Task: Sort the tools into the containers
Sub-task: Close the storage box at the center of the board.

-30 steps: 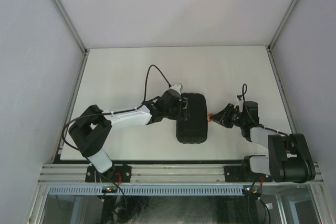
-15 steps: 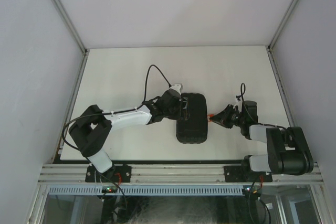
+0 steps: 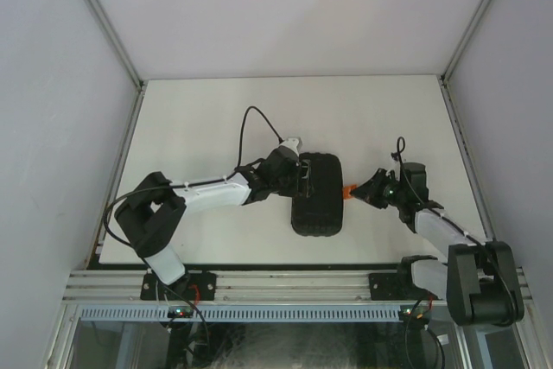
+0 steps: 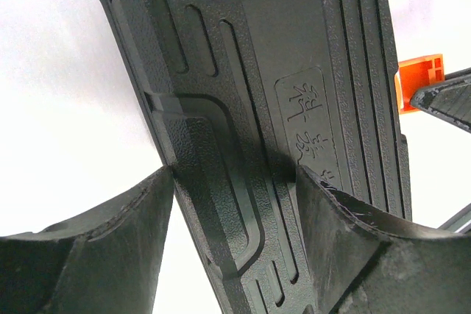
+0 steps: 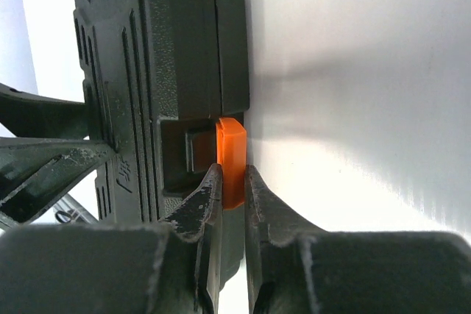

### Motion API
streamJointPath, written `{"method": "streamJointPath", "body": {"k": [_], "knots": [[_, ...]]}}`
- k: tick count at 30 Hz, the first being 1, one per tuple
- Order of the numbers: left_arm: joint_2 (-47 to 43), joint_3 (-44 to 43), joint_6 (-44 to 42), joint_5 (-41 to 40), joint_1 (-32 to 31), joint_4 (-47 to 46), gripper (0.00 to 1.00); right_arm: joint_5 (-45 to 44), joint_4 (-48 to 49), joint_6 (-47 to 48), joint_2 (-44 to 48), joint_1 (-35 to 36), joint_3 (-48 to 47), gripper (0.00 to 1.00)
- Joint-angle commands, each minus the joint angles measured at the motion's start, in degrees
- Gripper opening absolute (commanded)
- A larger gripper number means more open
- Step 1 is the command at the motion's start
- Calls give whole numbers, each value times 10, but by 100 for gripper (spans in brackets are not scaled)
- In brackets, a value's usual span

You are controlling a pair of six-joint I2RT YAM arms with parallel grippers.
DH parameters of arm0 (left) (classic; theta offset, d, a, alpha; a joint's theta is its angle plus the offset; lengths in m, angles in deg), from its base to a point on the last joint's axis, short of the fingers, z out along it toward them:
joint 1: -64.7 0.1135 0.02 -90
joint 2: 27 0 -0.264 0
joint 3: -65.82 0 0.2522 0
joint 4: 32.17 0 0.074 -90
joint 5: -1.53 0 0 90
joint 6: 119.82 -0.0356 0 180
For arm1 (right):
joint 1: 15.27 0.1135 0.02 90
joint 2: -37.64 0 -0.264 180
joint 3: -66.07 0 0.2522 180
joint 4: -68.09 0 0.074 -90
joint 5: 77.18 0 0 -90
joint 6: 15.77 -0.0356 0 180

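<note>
1. Well, at the left of the top view the white table (image 3: 199, 118) runs smooth and flat from its left rail (image 3: 121, 153) toward mid-frame, a broad stretch of room around my left arm (image 3: 207, 194).
2. My left gripper (image 3: 300, 177) sits just left of centre, at the upper left part of the tool case (image 3: 318, 209).
3. Its fingers (image 4: 103, 248), matt black with scuffed rims, stand wide apart. In the left wrist view one tip touches the case's left edge at lower left and the other lies over the lid at lower right. Whether they squeeze the case or merely rest on it I cannot tell.
4. The case lies flat at mid-frame in the top view, its long axis running up and down the picture, well apart from every table edge. It is black moulded plastic, a rounded rectangle with a grainy skin, long raised ribs and grooves, and an embossed panel of characters.
5. On its right edge sits the orange latch (image 3: 348, 190), a small smooth block sticking out beside the seam of the two shut halves.
6. My right gripper (image 3: 357, 192) is clenched on that latch. In the right wrist view both fingertips (image 5: 202, 204) press its sides at lower centre.
7. Right of it, white table reaches to the right rail (image 3: 462, 144), with my right arm (image 3: 441, 226) lying across the lower part.
</note>
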Motion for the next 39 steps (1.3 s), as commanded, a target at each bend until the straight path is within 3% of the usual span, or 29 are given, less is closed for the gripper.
{"method": "streamJointPath", "body": {"k": [1, 22, 39], "knots": [[57, 27, -37, -20, 0, 120, 69, -36, -34, 34, 48, -1, -32, 4], [65, 20, -39, -8, 0, 115, 68, -10, -46, 26, 87, 38, -68, 10], [75, 9, -40, 2, -4, 117, 67, -19, -34, 5, 89, 81, -79, 21]]}}
